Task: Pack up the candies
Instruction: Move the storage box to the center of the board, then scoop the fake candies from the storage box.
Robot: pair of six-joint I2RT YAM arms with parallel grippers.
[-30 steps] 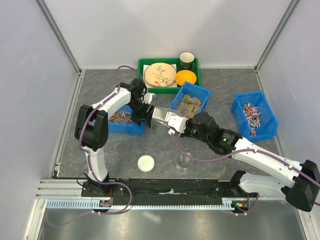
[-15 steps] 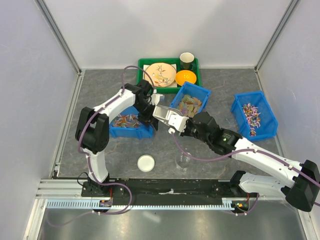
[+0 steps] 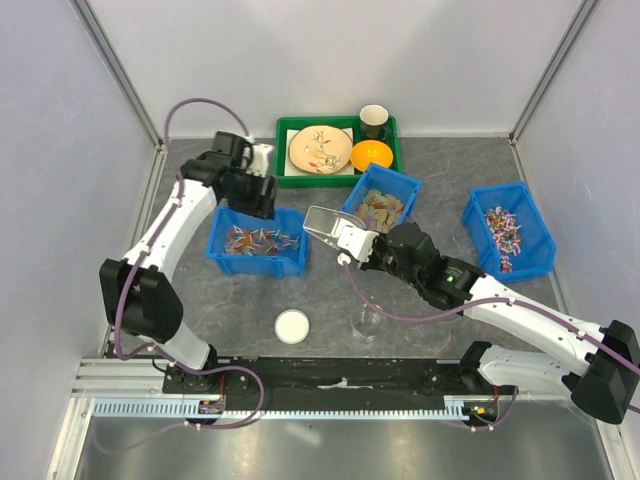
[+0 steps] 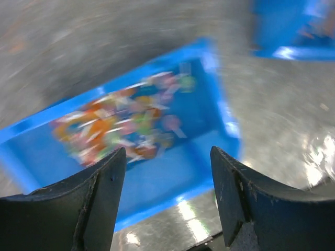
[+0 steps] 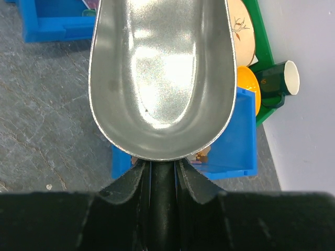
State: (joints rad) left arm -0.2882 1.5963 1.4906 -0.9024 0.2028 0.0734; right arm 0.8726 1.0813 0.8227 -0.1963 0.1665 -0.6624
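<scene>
The candies (image 3: 252, 240) are small bright wrapped sweets lying in a blue bin (image 3: 290, 262) left of centre. They show blurred in the left wrist view (image 4: 120, 123). My left gripper (image 3: 258, 196) hangs open and empty over the bin's far left corner; its jaws (image 4: 167, 172) stand wide apart. My right gripper (image 3: 354, 247) is shut on the handle of an empty metal scoop (image 3: 322, 224), held just right of the candy bin. The right wrist view shows the scoop's bare bowl (image 5: 162, 78) and the gripper (image 5: 162, 170) clamped on the handle.
A blue bin of flat pastel packets (image 3: 380, 205) lies under the scoop's far side. A blue bin of tiny sweets (image 3: 505, 235) stands right. A green tray (image 3: 285, 178) holds a plate, orange bowl and cup. A white lid (image 3: 292, 325) and a clear cup (image 3: 367, 322) stand near.
My left gripper has drawn back from beside the scoop to the far left, uncovering the candy bin. The scoop has stayed nearly still.
</scene>
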